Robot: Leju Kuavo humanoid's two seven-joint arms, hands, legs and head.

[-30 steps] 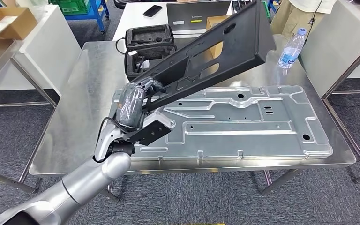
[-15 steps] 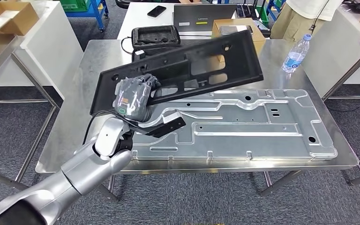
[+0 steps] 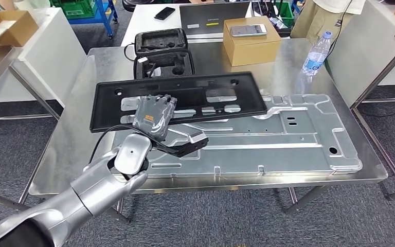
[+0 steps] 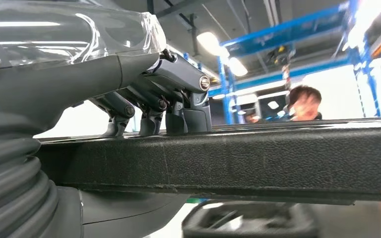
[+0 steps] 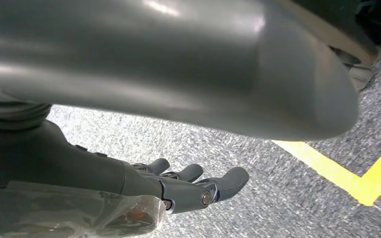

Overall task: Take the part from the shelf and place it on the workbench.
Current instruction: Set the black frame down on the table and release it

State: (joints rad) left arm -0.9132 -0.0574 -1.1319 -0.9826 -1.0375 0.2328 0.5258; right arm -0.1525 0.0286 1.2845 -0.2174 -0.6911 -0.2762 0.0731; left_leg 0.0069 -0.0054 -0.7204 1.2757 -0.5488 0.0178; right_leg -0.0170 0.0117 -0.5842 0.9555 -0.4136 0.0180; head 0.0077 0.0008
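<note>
Workbench: you are looking down at a steel table (image 3: 77, 149) on grey carpet, with a second table behind it.
Metal panel: a large stamped silver sheet (image 3: 288, 139) lies flat on the bench.
Part: the long black frame (image 3: 180, 98) lies nearly level over the sheet's far left portion, its left end over bare bench top.
Left hand: your left hand (image 3: 154, 114) grasps the frame's near edge, fingers (image 4: 181, 94) hooked over the top and thumb underneath.
Right hand: your right hand (image 5: 178, 191) hangs above the carpet beside a yellow floor line (image 5: 347, 173), fingers loosely curled, holding nothing.
Background: a black foam case (image 3: 163, 49), a cardboard box (image 3: 252, 38) and a water bottle (image 3: 316, 54) sit behind the part.
</note>
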